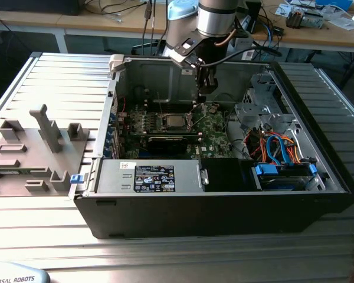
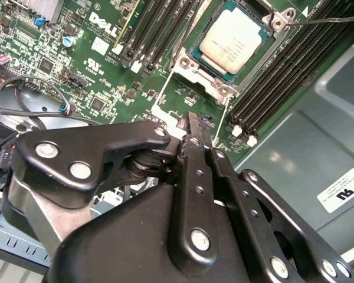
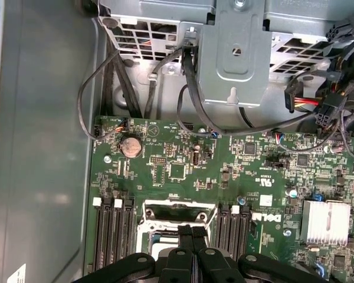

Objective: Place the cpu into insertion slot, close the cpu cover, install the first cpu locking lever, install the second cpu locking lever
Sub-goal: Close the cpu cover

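My gripper (image 2: 193, 127) hangs inside the open computer case (image 1: 224, 212), above the green motherboard (image 3: 183, 153). Fingers are pressed together with nothing between them. Just beyond the tips, the cpu (image 2: 233, 40) sits in the insertion slot (image 3: 177, 207). The cpu cover (image 2: 192, 72) stands open beside it. Memory slots (image 2: 283, 76) flank both sides.

Open computer case (image 1: 212, 215) on a metal surface (image 1: 53, 236).
Grey fixtures (image 1: 44, 130) stand at the exterior view's left; blue and orange cables (image 1: 277, 147) lie inside; a coin battery (image 3: 130, 146) sits near memory slots (image 3: 112, 233).
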